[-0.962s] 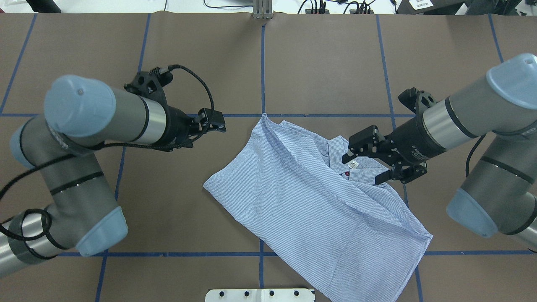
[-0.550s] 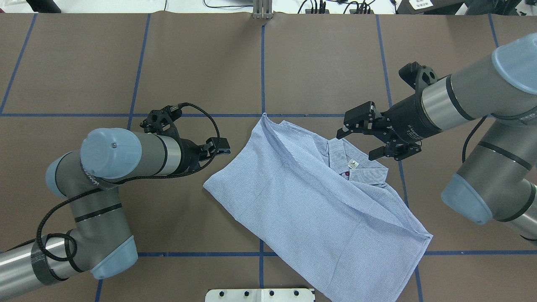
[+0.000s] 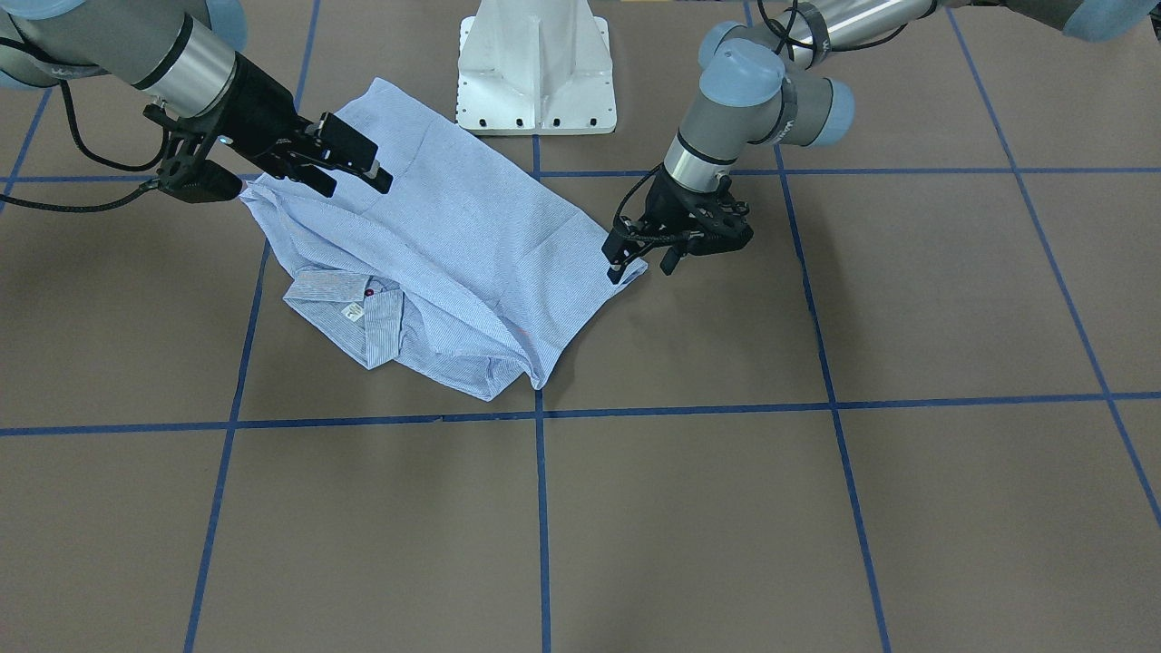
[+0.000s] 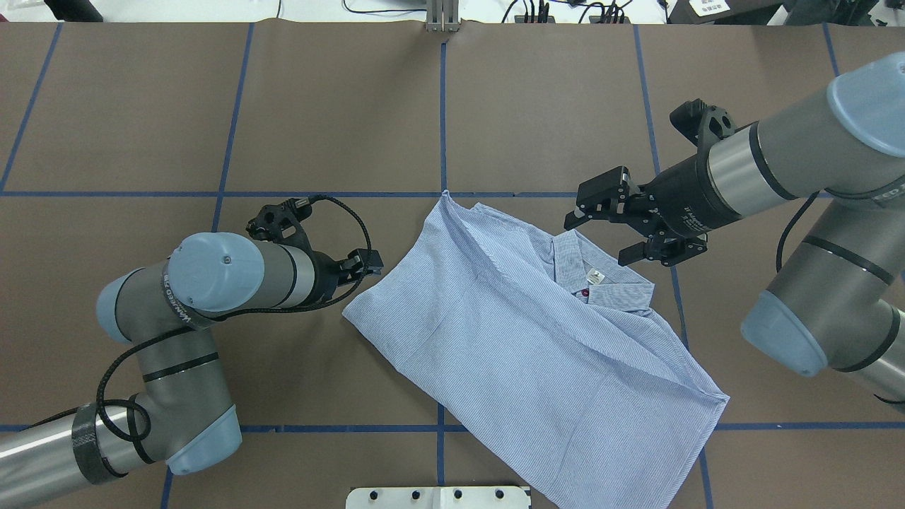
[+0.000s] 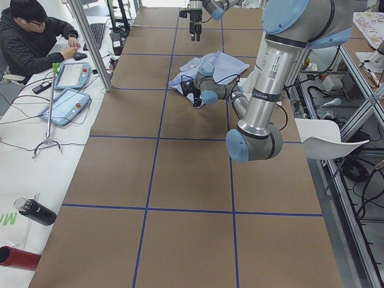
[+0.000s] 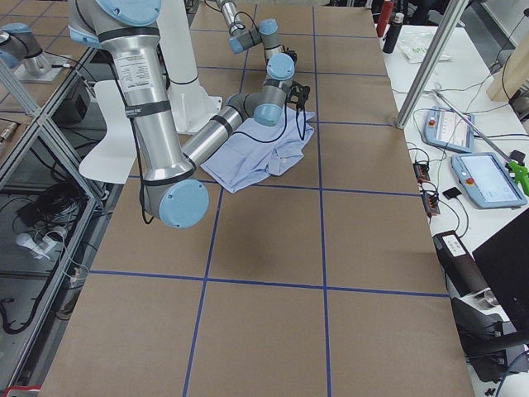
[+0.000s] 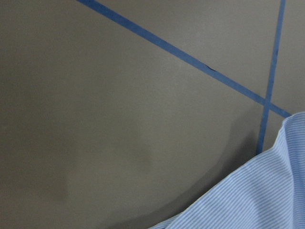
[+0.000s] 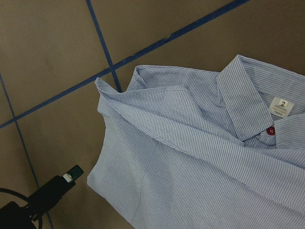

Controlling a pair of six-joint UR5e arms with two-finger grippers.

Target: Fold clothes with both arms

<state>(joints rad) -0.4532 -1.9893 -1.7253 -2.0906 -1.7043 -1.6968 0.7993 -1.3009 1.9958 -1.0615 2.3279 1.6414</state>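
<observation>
Button-up shirt (image 4: 523,339) lies on the matte brown table cover (image 4: 332,106) as a slanted, rough oblong. It is thin light-blue cloth with fine white stripes, doubled over itself, with long diagonal creases. The white metal pedestal base (image 3: 535,73) stands just beside the shirt's hem end. The overhead view gives most of the outline. The right wrist view alone gives detail: the collar (image 8: 243,107) spread flat and pointed, a white neck label (image 8: 280,106) printed "2", and a dark red button (image 8: 271,130) below it. Right gripper (image 4: 614,228) hangs just off the collar end of the shirt, its two black fingers spread wide with nothing between them. Left gripper (image 3: 642,261) sits at the shirt's side corner, claw parted and holding nothing. From the front one finger seems to overlap the cloth edge, while the right wrist view shows a black fingertip just beside that corner with a sliver of table between, so contact cannot be settled. The left wrist view shows no fingers, only the striped corner low in the frame and two glossy blue tape lines (image 7: 200,64) crossing beside it. The side views show the shirt small, as a pale heap under both arms.
</observation>
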